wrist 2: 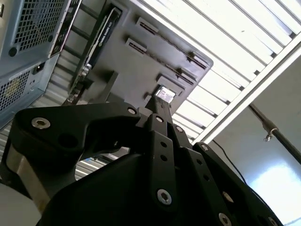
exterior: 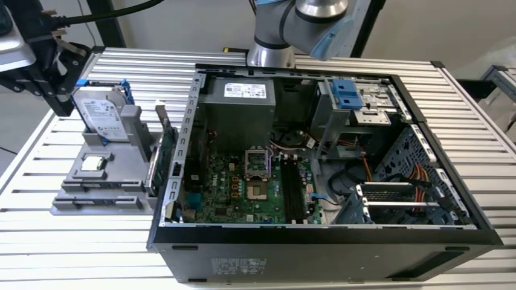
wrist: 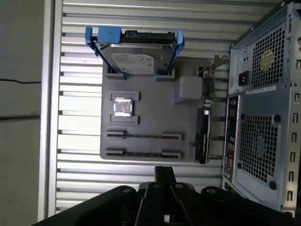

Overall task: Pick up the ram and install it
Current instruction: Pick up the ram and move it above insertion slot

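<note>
Gripper squeezed tight shut, up over grey tray w/ hard drive, at exterior view's left, next to open PC case.

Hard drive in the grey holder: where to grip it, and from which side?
The hard drive stands on edge, lower edge seated in the grey holder, so probably pinch its free upper edge across the flat faces, coming from above.

The exterior view looks down from afar on the parts tray. Both wrist views peer past the gripper at that tray beneath it, the second obliquely.
</note>
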`<state>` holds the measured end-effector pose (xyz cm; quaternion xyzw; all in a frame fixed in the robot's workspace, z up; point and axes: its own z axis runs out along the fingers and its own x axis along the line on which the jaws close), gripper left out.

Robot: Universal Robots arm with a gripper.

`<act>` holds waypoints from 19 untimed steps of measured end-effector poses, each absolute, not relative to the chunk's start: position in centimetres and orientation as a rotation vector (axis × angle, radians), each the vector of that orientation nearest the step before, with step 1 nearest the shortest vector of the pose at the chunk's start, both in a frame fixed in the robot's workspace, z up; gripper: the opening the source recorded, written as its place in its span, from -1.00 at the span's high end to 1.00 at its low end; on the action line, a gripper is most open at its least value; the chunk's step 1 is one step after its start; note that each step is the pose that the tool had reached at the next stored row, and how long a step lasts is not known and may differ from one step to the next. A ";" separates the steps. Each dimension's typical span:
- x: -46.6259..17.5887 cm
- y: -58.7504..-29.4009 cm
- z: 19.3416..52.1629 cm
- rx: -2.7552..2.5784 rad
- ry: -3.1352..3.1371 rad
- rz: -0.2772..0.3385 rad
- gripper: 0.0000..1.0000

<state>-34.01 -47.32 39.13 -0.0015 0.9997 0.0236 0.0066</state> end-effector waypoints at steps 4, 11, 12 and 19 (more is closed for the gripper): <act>-34.0 -47.3 39.1 0.068 3.126 0.073 1.00; -34.0 -47.3 39.1 0.150 3.122 0.073 1.00; -34.0 -47.3 39.1 0.151 3.122 0.073 1.00; -34.0 -47.3 39.1 0.159 3.121 0.073 1.00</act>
